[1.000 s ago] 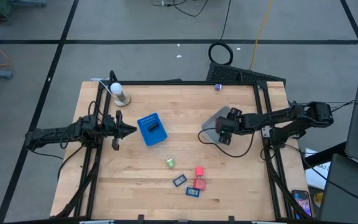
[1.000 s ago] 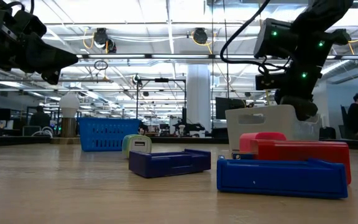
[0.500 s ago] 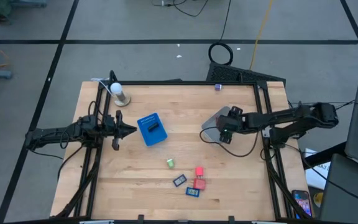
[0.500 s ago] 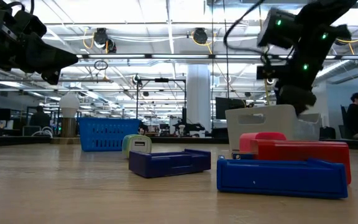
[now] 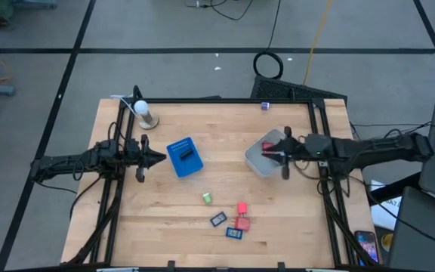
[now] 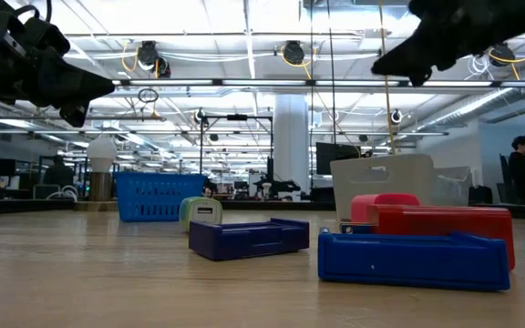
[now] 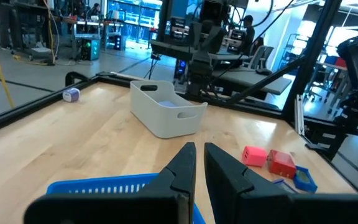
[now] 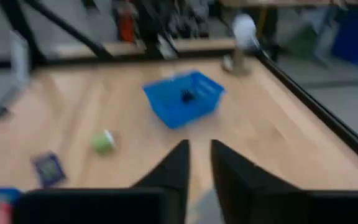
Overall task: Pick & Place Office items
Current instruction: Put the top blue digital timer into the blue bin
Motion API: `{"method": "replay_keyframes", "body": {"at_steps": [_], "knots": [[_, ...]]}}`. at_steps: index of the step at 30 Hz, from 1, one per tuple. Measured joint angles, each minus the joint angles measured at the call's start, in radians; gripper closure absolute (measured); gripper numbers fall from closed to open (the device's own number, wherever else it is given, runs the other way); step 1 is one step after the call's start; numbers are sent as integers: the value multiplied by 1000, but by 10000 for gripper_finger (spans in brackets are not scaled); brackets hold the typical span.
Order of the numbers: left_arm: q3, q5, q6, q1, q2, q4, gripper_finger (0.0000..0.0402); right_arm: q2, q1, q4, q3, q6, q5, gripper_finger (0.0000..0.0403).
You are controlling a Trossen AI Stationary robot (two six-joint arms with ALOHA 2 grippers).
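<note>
A: Big stuff first?

B: Wooden table [image 5: 165, 219], dark rail round it. Left arm stretched along the left side; left gripper [image 5: 159, 159] hangs just beside the blue tray [image 5: 185, 157], fingers together, holding nothing. Right arm comes in from the right edge; right gripper [image 5: 269, 154] sits over the pale tub [image 5: 257, 160], high above the tabletop in the low view. Its fingers [image 8: 174, 167] look near together w/ a thin gap in the wrist view, nothing btwn them.

A: Tub and tray?

B: Tub's right of centre, w/ a red piece [image 5: 266, 146] showing in it under the gripper. Tray's left of centre, tilted, something dark inside, can't tell what.

A: And the office items?

B: Loose on the table near the front edge, well apart from both grippers. Green bit [image 5: 207, 198] alone, closest to the tray. Right of it a red block [image 5: 242, 208], w/ a second red block [image 5: 242, 223] just below, close, can't tell if touching. Dark flat rectangle [image 5: 218, 219] just left of that second block, another dark one w/ blue [image 5: 234, 233] nearest the front edge.

A: Anything else?

B: White lamp-like knob on a stand [image 5: 143, 112] at the back left corner; tiny purple cube [image 5: 265, 106] on the table just in front of the back rail.
</note>
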Motion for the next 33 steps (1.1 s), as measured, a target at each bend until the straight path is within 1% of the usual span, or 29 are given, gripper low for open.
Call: {"method": "replay_keyframes", "body": {"at_steps": [1,2,3,6,8,11,15,21,24,30,33], "knots": [[0,-1,8,0,0,0,369,-36,0,43,-35,5,-23,382],[0,-3,16,0,0,-1,369,-70,0,87,-72,9,-40,392],[0,-6,25,0,0,-1,369,-102,0,133,-107,17,-45,395],[0,-12,48,0,0,-2,369,-185,-6,256,-215,56,-36,386],[0,-33,50,0,0,-6,369,-223,-20,290,-271,68,-38,386],[0,-55,17,0,0,-7,369,-270,-35,295,-324,72,-38,398],[0,-58,1,0,11,-8,369,-342,-36,307,-357,32,-39,398],[1,-104,85,0,47,-14,369,-411,-36,368,-419,8,-37,401],[1,-103,97,0,76,-15,369,-427,-36,454,-454,3,-37,400],[2,-89,83,-13,137,-14,369,-428,-36,462,-480,15,-37,402],[2,-102,59,-13,162,-16,369,-429,-36,473,-491,28,-36,402]]}}
